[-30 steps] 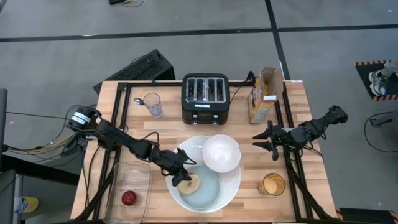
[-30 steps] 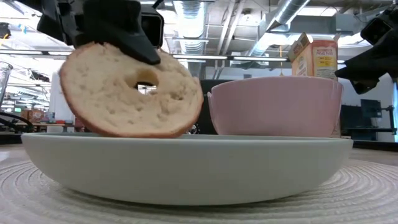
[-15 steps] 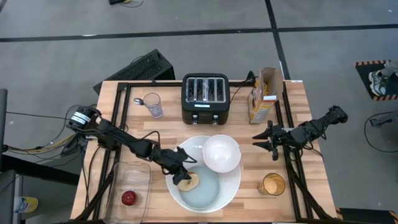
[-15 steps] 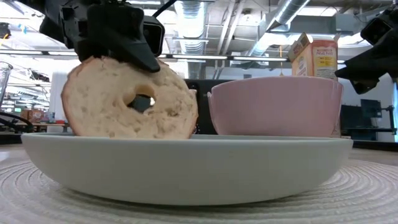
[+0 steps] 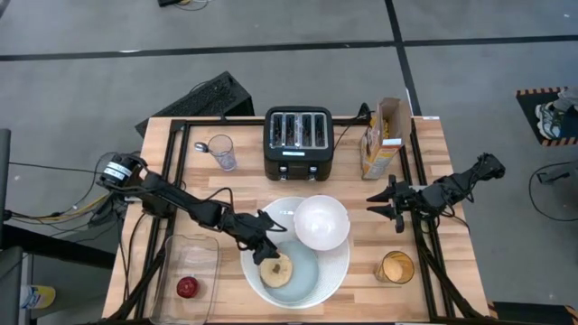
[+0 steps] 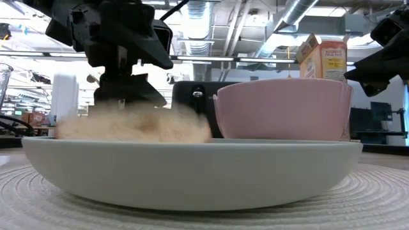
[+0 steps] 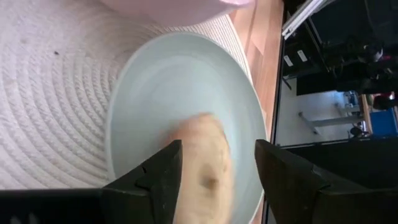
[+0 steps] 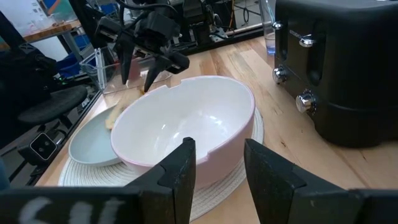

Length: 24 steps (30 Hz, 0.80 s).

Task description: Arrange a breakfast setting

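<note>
With its fingers spread above the bagel half (image 5: pixel 275 270), which lies on the plate (image 5: pixel 332 271), the left gripper (image 5: pixel 268 245) should lift straight up (no nudging); the right gripper (image 5: pixel 386 203), open, waits beside the bowl (image 5: pixel 321 221).

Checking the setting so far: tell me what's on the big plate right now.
A bagel half lies flat on the plate's pale blue centre, below the open left hand. The white bowl overlaps the plate's far rim, hiding whatever is beneath it.
</note>
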Each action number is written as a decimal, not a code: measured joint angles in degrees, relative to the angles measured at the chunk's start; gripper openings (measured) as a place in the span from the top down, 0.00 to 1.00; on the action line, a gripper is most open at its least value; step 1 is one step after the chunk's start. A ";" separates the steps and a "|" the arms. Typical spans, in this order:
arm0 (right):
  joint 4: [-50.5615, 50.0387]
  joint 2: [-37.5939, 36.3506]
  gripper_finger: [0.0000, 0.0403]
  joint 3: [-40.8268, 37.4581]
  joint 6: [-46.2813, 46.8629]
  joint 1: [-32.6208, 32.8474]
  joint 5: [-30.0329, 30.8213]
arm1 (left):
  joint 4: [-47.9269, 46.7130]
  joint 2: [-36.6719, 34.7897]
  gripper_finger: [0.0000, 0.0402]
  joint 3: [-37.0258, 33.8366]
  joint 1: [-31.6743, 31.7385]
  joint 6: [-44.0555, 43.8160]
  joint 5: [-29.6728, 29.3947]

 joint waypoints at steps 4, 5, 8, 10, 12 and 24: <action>0.00 0.00 0.60 0.00 0.00 0.00 0.00 | -0.05 -0.02 0.50 0.00 0.66 0.34 0.34; 0.00 0.01 0.60 0.01 0.00 0.00 0.00 | -0.05 -0.02 0.50 0.00 0.82 0.49 0.69; 0.00 0.02 0.60 0.00 0.00 0.02 0.00 | -0.07 -0.03 0.50 0.00 1.47 0.46 2.30; -0.02 0.00 0.60 0.00 0.02 0.00 0.00 | -0.13 -0.39 0.50 0.00 1.91 0.62 3.30; 0.00 0.00 0.60 0.00 0.00 0.00 0.00 | -0.02 -1.02 0.50 0.00 2.27 0.90 3.51; 0.00 0.01 0.60 0.02 0.00 0.02 0.00 | -11.54 -11.00 0.50 0.04 2.84 -2.14 4.31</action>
